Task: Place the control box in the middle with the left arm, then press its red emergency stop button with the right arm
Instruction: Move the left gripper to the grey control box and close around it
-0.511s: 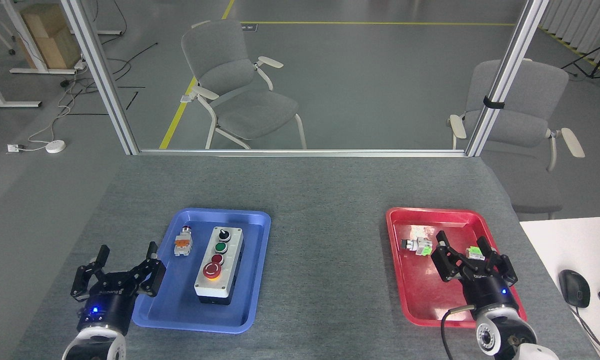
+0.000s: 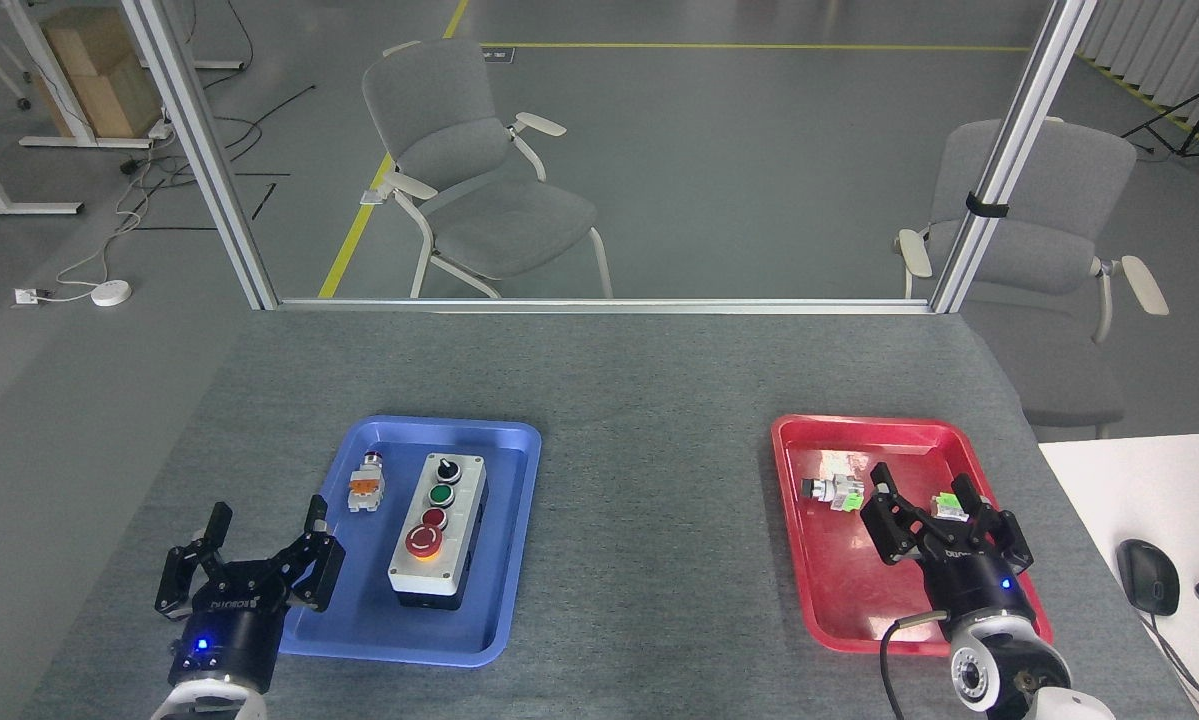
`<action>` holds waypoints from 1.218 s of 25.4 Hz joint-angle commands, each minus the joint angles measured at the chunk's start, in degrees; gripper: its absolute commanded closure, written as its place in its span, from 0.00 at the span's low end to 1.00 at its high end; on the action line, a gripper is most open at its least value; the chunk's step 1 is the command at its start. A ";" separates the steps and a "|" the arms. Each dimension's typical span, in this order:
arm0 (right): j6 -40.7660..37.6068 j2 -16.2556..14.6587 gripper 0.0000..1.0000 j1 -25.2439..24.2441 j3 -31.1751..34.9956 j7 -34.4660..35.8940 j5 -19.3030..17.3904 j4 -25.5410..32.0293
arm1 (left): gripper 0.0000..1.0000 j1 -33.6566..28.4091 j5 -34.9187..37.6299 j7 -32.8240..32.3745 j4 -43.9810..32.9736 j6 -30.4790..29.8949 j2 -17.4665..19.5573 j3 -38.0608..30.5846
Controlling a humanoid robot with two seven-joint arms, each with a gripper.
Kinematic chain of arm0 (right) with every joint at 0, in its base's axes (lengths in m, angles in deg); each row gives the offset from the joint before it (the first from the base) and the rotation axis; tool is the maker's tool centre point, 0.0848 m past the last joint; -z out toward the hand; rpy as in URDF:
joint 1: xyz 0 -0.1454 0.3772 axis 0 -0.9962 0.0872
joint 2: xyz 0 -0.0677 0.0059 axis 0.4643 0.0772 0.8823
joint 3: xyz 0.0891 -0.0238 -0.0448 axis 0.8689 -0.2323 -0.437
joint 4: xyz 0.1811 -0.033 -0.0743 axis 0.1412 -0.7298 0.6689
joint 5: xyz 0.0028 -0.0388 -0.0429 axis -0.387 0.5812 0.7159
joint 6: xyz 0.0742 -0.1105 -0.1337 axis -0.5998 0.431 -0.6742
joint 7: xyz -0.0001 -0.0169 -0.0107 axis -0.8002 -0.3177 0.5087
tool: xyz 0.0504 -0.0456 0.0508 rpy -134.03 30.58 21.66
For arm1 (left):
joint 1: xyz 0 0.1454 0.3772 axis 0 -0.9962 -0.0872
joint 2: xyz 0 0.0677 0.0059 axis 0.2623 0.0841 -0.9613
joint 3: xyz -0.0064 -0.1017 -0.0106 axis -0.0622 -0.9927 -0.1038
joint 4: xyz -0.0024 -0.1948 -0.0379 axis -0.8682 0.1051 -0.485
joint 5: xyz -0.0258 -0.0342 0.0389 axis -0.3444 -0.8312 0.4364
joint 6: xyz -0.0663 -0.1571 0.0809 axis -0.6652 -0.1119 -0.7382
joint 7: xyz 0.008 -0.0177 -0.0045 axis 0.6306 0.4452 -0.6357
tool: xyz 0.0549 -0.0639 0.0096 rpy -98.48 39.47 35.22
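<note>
1. Our control box (image 2: 438, 531) lies in the blue tray (image 2: 504, 640), its red emergency stop button (image 2: 423, 541) at the near end.
2. Our left gripper (image 2: 267, 535) hovers at the tray's left edge — fingers spread, holding nothing.
3. Our right gripper (image 2: 927, 496) hangs far right of the tray, over the red tray (image 2: 809, 610) — fingers apart, empty.

My view is bright and even, lit from above. Shadows are soft and short under the blue tray (image 2: 519, 520) and red tray (image 2: 794, 520). Everything looks sharp.
</note>
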 commanded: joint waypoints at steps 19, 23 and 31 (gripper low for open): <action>-0.01 -0.27 0.01 0.10 0.09 0.10 0.00 -0.79 | 0.01 -1.13 13.60 -4.38 8.41 1.51 -8.46 10.40; -0.01 -0.27 0.01 0.19 0.09 0.10 0.00 -0.79 | 0.01 0.72 13.07 -5.34 10.60 2.91 -8.37 10.14; -0.01 -0.10 0.01 0.19 0.00 0.10 0.00 -0.88 | 0.01 2.03 13.33 -5.52 12.89 5.55 -8.46 9.96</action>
